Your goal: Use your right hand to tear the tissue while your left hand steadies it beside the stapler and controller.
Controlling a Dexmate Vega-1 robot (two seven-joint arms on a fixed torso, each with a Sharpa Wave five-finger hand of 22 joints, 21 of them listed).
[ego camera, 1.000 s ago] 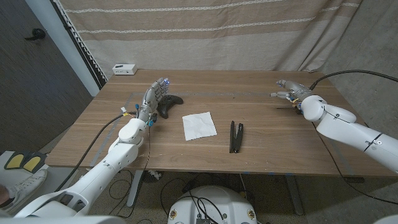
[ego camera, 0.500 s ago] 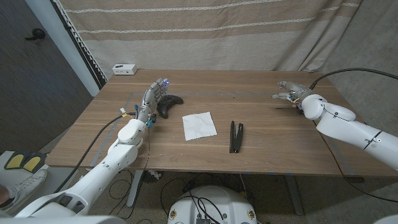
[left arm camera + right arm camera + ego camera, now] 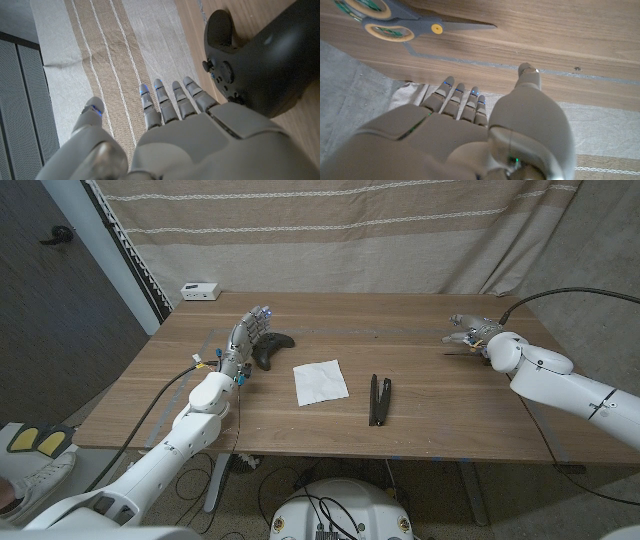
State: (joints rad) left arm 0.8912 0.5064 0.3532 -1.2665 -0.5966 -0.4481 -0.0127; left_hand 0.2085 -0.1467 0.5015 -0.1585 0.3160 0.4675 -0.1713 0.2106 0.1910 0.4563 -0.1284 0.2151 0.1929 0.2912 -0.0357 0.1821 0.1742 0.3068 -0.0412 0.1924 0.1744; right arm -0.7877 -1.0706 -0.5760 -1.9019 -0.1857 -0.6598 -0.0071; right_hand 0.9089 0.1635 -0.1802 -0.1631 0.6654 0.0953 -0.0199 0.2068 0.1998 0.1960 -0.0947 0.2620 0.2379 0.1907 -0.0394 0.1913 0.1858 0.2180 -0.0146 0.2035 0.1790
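We see the tissue [image 3: 320, 382] lying flat between controller [image 3: 272, 349] and stapler [image 3: 379, 399]; our left hand [image 3: 249, 337] stands beside the controller, our right hand [image 3: 468, 328] well apart, both empty, fingers spread.

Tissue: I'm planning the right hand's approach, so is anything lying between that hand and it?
Yes. In the head view the black stapler lies on the table between the right hand and the tissue, just beside the tissue and nearer the robot than a straight path.
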